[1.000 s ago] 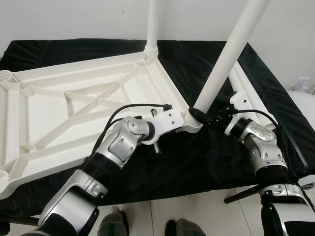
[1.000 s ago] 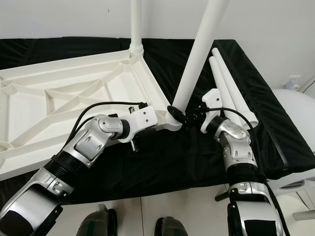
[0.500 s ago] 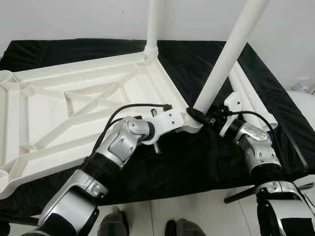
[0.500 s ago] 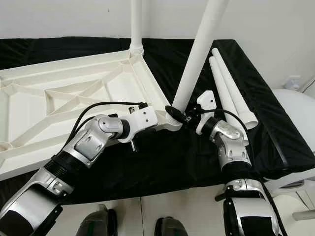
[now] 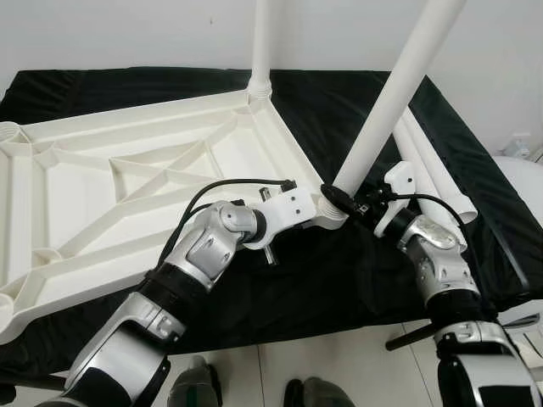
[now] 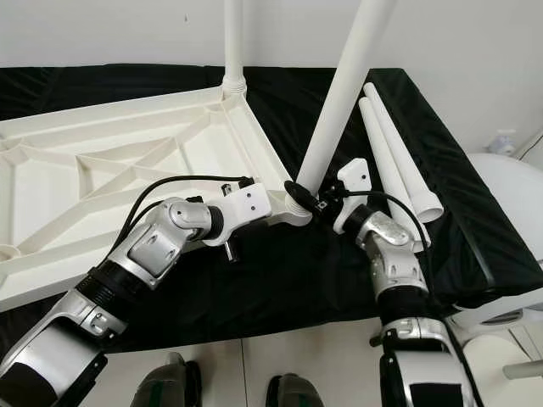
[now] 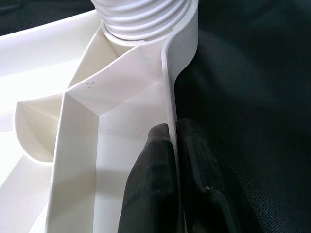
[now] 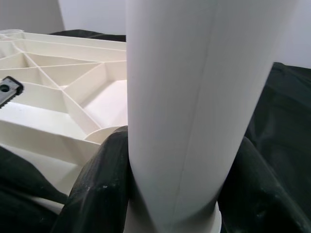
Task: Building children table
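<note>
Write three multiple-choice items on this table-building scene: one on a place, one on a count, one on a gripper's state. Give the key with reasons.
1. Where do the spare legs lie?
A. on the black cloth, on the robot's right of the tabletop
B. on the floor
C. inside the tabletop's ribs

2. How many legs stand in tabletop corners?
A. none
B. two
C. four

3. What is the left gripper doing?
A. hanging open over the cloth
B. holding a loose leg
C. pinching the tabletop's rim

Key:
1 A, the loose tubes rest on the cloth beside the near leg.
2 B, the far leg and the near leg rise from corner sockets.
3 C, its fingers sit either side of the thin white wall, while the right gripper clasps the near leg's base.
</note>
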Controlling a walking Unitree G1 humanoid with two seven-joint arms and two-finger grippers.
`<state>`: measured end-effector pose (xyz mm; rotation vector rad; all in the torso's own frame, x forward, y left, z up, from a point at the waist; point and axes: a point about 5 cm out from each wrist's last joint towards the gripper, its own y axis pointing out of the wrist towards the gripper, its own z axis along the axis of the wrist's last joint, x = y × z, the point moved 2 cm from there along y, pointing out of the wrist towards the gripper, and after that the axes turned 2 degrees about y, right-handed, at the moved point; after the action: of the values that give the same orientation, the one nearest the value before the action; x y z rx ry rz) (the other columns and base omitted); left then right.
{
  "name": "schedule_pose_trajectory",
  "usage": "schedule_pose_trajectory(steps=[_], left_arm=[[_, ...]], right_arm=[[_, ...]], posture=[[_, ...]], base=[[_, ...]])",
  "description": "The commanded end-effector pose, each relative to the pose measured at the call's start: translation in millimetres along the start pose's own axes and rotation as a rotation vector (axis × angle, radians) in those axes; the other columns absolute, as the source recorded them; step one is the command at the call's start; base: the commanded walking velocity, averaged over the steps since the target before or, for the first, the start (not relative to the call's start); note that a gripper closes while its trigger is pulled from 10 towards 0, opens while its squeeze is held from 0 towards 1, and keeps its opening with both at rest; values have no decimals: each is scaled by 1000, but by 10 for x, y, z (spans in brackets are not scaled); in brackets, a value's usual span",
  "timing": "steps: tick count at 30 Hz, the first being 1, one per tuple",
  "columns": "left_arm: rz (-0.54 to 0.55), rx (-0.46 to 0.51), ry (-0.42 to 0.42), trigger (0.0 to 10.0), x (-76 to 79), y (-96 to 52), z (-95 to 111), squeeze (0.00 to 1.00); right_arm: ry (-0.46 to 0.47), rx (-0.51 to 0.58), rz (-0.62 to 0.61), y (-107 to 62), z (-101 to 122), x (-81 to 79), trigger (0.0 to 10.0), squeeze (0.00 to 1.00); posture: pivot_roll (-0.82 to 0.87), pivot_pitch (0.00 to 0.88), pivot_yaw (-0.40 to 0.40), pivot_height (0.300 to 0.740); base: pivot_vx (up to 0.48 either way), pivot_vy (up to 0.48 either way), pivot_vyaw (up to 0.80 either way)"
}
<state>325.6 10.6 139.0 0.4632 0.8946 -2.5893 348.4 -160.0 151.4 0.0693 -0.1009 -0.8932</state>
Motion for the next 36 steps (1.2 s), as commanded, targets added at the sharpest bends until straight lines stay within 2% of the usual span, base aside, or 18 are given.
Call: schedule_pose_trajectory(steps=[1, 15, 17, 18, 21, 23, 24, 27, 30, 36], left_arm=[[-19, 42, 55, 10000, 58, 34, 143, 0], [-15, 40, 52, 10000, 63, 28, 132, 0], [-16, 40, 51, 10000, 68, 30, 133, 0], [-18, 41, 52, 10000, 69, 30, 137, 0], [-19, 42, 52, 10000, 70, 30, 141, 0], [-22, 43, 52, 10000, 72, 28, 144, 0], [-22, 43, 52, 10000, 72, 28, 144, 0], [-25, 44, 49, 10000, 79, 29, 140, 0], [-25, 44, 47, 10000, 76, 29, 142, 0], [-25, 47, 45, 10000, 82, 40, 153, 0]], right_arm=[[15, 18, -10, 77, 40, -93, 10000, 0], [19, 80, -180, 234, 173, -435, 10000, 0], [35, 87, -250, 267, 191, -493, 10000, 0], [48, 90, -305, 277, 197, -500, 10000, 0], [56, 91, -342, 281, 201, -501, 10000, 0], [63, 100, -431, 289, 219, -513, 10000, 0], [63, 100, -431, 289, 219, -513, 10000, 0], [64, 91, -557, 304, 207, -562, 10000, 0], [28, 83, -596, 317, 214, -585, 10000, 0], [38, 82, -616, 344, 237, -601, 10000, 0]], posture=[[-15, 35, -22, 740], [-11, 38, -33, 740], [-11, 43, -32, 740], [-11, 50, -30, 740], [-11, 50, -30, 740], [-14, 59, -28, 740], [-14, 59, -28, 740], [-16, 64, -26, 740], [-18, 66, -27, 740], [-21, 68, -31, 740]], base=[[0, 0, 0], [0, 0, 0], [0, 0, 0], [0, 0, 0], [0, 0, 0], [0, 0, 0], [0, 0, 0], [0, 0, 0], [0, 0, 0], [0, 0, 0]])
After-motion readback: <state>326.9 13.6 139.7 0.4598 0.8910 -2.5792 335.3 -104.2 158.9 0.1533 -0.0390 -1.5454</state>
